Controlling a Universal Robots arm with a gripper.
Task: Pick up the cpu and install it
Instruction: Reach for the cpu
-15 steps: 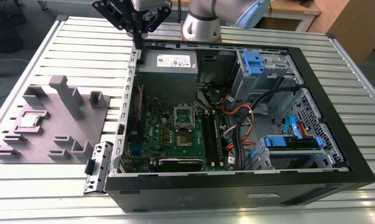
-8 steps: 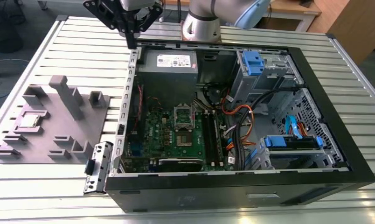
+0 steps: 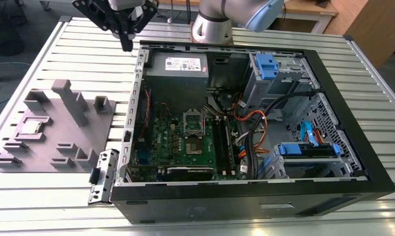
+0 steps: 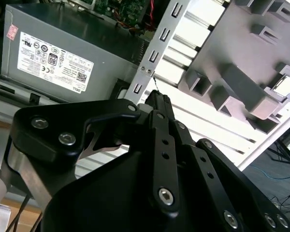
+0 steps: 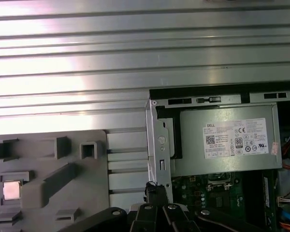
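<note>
Approach stage; cpu (image 3: 32, 127) not yet picked up.
Noted gripper (image 3: 126, 46) with fingers pressed together on nothing, hanging over the slatted table (image 3: 66, 49) just beside a corner of the open computer case (image 3: 250, 189). Found cpu lying in a recess of the grey tray (image 3: 66, 132) at the exterior view's left, well apart from gripper. Judged next move to call for crossing to tray, opening fingers, squaring over chip.

Gripper (image 4: 156, 100) pinched empty — cpu (image 4: 286, 87) lies apart in grey tray (image 4: 232, 29)
</note>
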